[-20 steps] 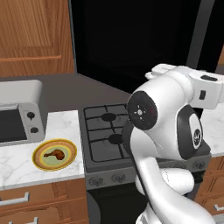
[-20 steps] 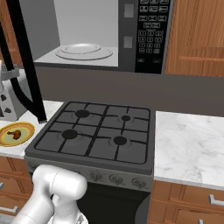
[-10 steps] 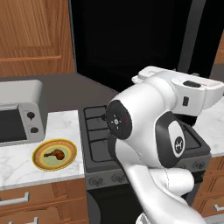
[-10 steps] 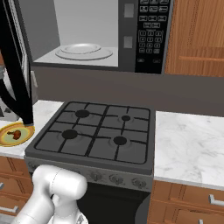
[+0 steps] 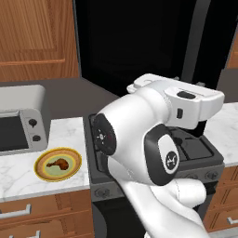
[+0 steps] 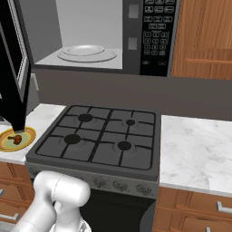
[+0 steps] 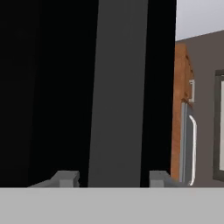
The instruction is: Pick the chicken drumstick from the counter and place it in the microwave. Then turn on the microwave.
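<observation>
The chicken drumstick (image 5: pixel 58 163) lies on a yellow plate (image 5: pixel 42 171) on the white marble counter (image 5: pixel 18 174), left of the stove; the right base view has the drumstick (image 6: pixel 15 138) at the far left, just below the door's lower corner. The black microwave (image 6: pixel 131 36) stands open, a plate on its glass turntable (image 6: pixel 86 52), keypad (image 6: pixel 156 34) on its right, and the door (image 6: pixel 12 68) swung out to the left. In the hand view my gripper (image 7: pixel 113 179) is open with nothing between its fingertips (image 7: pixel 65 178), facing the dark door close up, far from the drumstick.
A silver toaster oven (image 5: pixel 18 125) stands on the counter behind the plate. The dark gas stovetop (image 6: pixel 99 138) lies under the microwave, with more marble counter (image 6: pixel 199 154) to its right. My arm's white body (image 5: pixel 139 139) blocks most of the stove in the left base view.
The microwave door has swung wider open, leftwards in the right base view, now covering the toaster oven there. My arm has turned and its elbow has come nearer the left camera. The drumstick stays put.
</observation>
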